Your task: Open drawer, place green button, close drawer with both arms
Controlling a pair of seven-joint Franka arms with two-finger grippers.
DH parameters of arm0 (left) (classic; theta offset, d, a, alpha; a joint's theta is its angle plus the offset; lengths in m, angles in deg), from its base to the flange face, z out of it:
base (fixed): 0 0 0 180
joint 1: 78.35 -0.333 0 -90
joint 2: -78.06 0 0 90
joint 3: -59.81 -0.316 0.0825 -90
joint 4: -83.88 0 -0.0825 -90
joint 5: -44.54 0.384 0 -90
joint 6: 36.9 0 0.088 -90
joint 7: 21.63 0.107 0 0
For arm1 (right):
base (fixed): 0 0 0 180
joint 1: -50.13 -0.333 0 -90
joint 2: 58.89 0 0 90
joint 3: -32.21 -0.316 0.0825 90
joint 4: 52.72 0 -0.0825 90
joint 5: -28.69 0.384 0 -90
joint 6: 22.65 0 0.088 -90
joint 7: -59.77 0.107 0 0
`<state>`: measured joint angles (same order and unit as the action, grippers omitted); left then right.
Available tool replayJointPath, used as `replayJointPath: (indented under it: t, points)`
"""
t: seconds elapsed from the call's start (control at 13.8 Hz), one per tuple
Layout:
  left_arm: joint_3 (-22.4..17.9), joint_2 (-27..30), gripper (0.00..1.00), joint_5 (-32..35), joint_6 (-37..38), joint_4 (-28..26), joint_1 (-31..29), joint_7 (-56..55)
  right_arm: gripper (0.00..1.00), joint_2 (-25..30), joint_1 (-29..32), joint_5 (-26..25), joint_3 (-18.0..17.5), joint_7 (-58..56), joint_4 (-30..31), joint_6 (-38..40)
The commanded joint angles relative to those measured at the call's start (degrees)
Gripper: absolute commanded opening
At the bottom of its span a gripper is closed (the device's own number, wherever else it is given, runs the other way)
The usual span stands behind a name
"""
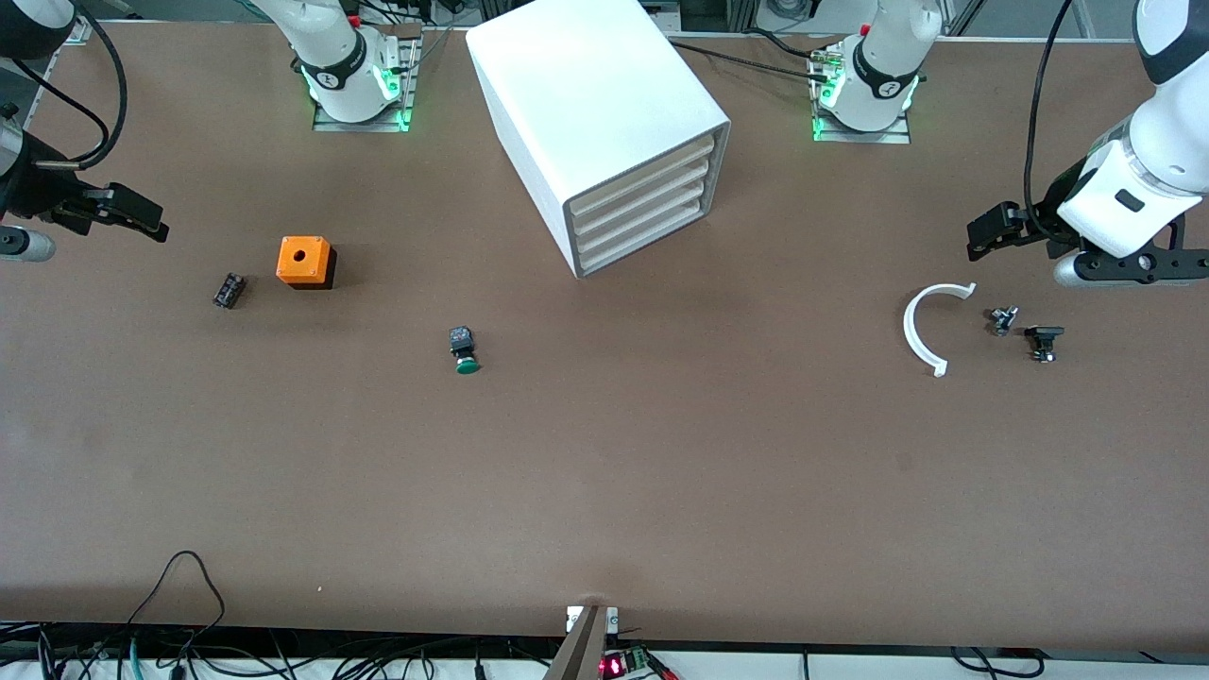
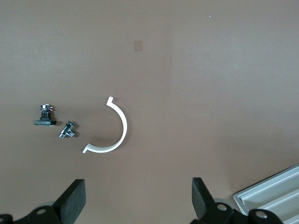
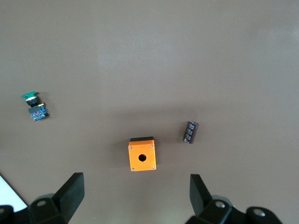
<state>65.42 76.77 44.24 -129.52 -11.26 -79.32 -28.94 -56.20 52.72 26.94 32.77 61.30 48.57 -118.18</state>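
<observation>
Both grippers spread wide, holding nothing, parked at the table ends; nothing started.
Left gripper (image 2: pixel 135 203) over bare table by the white arc (image 1: pixel 924 329); right gripper (image 3: pixel 133 198) near the orange cube (image 1: pixel 304 261); cabinet (image 1: pixel 595 123) drawers (image 1: pixel 642 203) all shut, contents unseen; button (image 1: pixel 464 349) nearer the camera than the cabinet, toward the right arm's end; risk: tiny, on its side, may roll or slip from the pinch; shallow drawer fronts offer little to hook.

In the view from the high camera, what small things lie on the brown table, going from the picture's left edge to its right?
Small black part → orange cube → green-capped button → white cabinet → white curved piece → small metal part → black part.
</observation>
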Motion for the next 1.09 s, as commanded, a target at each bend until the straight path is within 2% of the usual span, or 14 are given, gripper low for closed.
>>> replayJointPath:
  t: [0.0, 0.87, 1.01]
  points:
    - [0.11, 0.68, 1.0, -0.05, -0.54, -0.75, -0.44, 1.51, 1.0, 0.3, -0.22, 0.7, 0.23, -0.74, 0.05, 0.35]
    - [0.11, 0.42, 1.0, -0.14, -0.28, -0.14, -0.52, 0.81, 1.0, 0.21, -0.22, 0.78, 0.14, -0.74, -0.04, 0.09]
    - [0.11, -0.28, 1.0, -0.05, -0.2, -0.05, -0.52, 0.81, 1.0, -0.22, -0.22, 2.01, 0.14, -0.92, -0.04, 0.43]
